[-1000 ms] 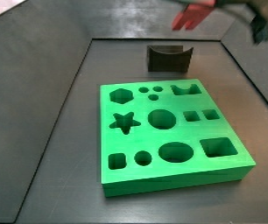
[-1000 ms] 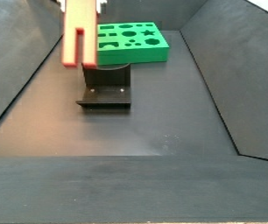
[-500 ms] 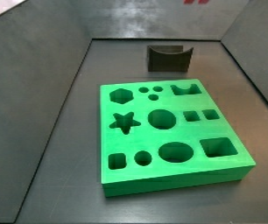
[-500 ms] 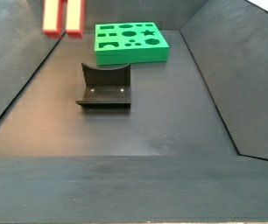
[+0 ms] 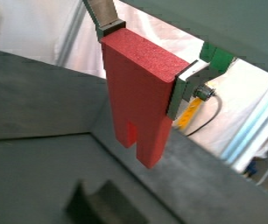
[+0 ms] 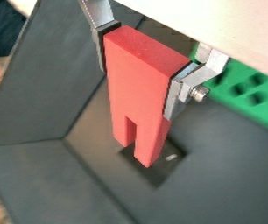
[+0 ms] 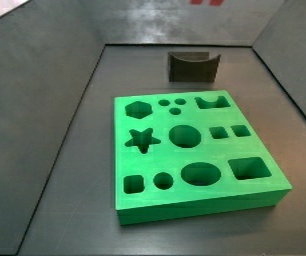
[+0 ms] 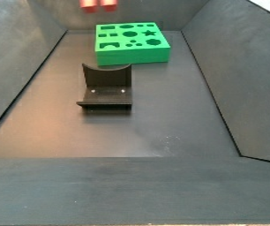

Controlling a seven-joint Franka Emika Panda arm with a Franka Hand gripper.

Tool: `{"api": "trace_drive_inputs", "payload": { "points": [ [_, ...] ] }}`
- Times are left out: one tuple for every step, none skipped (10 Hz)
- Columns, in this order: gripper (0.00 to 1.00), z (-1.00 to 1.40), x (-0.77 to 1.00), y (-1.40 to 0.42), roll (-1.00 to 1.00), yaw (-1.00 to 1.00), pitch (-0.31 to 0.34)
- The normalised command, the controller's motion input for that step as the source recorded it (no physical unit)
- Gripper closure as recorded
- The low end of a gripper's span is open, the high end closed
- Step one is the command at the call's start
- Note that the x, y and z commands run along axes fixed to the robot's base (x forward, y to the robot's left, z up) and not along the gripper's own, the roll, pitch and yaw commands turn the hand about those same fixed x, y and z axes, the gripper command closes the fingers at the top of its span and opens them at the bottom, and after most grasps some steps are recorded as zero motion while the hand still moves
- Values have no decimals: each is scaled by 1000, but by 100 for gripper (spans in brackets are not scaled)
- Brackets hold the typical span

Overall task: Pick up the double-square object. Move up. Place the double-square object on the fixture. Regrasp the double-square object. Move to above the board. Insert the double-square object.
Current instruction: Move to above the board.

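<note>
In a wrist view I see the hand [image 5: 143, 74] clamped on the double-square object [image 5: 140, 96], a silver finger [image 5: 190, 83] pressed flat to each side, the 2 prongs pointing down toward the dark surface [image 5: 37, 175]. The fixture [image 5: 107, 203] shows dimly below.

In a wrist view the same grip holds: the hand [image 6: 143, 66] pinches the double-square object [image 6: 143, 96], with the board [image 6: 248, 87] off beyond one finger [image 6: 186, 87].

In a side view I find only the prong tips of the double-square object [image 7: 207, 3] at the upper edge, high above the fixture [image 7: 192, 67] and the board [image 7: 193, 150].

In a side view the double-square object [image 8: 96, 3] again peeks in at the upper edge, above and well apart from the fixture [image 8: 106, 88] and board [image 8: 131, 41].
</note>
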Motion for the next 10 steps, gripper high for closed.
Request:
{"api": "trace_drive_inputs", "payload": {
  "points": [
    [100, 353, -1000, -799, -1000, -58, -27],
    [100, 355, -1000, -778, -1000, -62, -27],
    [100, 348, -1000, -745, -1000, -63, -31],
    [100, 338, -1000, -716, -1000, -65, -34],
    [100, 279, -875, -570, -1000, -64, -42],
    [100, 189, -626, -384, -1000, -64, -43],
    [100, 79, -322, -139, -1000, -57, -47],
    [100, 40, -216, -81, -1000, -62, -40],
    [100, 32, -104, -20, -753, -39, -24],
    [100, 12, -77, -1, -590, -30, -31]
  ]
}}
